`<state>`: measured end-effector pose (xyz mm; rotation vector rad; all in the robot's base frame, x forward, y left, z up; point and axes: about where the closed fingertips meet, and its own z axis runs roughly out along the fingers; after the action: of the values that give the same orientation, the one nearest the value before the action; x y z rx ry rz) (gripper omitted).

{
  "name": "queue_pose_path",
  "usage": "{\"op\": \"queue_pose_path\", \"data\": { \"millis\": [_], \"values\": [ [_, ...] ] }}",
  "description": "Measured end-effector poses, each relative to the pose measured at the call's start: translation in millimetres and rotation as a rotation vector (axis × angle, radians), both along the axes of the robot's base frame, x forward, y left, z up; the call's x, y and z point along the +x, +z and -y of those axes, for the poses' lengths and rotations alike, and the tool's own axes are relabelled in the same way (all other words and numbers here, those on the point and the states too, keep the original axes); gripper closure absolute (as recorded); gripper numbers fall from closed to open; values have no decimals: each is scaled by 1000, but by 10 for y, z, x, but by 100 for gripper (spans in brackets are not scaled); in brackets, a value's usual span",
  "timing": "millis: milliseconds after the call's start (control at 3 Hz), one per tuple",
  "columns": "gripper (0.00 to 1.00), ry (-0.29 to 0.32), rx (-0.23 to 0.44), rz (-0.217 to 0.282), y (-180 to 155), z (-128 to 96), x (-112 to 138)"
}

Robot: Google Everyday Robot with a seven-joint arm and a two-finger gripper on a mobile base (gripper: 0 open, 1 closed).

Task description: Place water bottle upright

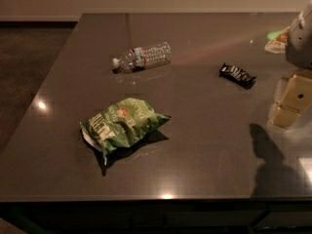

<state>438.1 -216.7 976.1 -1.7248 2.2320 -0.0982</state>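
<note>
The water bottle point(143, 57) is a small clear ribbed bottle with a white cap and a red-and-blue label band. It lies on its side at the back middle of the dark countertop point(204, 145), with the cap pointing left. My gripper point(291, 104) is cream-coloured and hangs at the right edge of the view, well above the counter. It is far to the right of the bottle and nearer than it. It holds nothing that I can see. The grey arm point(300, 38) above it is cut off by the frame.
A green chip bag point(122, 126) lies front left of centre. A black candy bar point(237, 75) lies between the bottle and my gripper. A light packet point(276, 39) shows at the back right, partly behind the arm. The counter drops off at left and front.
</note>
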Motion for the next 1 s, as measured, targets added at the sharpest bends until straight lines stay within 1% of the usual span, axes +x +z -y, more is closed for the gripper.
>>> {"op": "queue_pose_path", "data": {
  "millis": [333,667,1000],
  "values": [
    [0,0,0,0,0,0,0],
    [0,37,12,0,0,-116,111],
    [0,125,55,-12,-43,-455,504]
  ]
}}
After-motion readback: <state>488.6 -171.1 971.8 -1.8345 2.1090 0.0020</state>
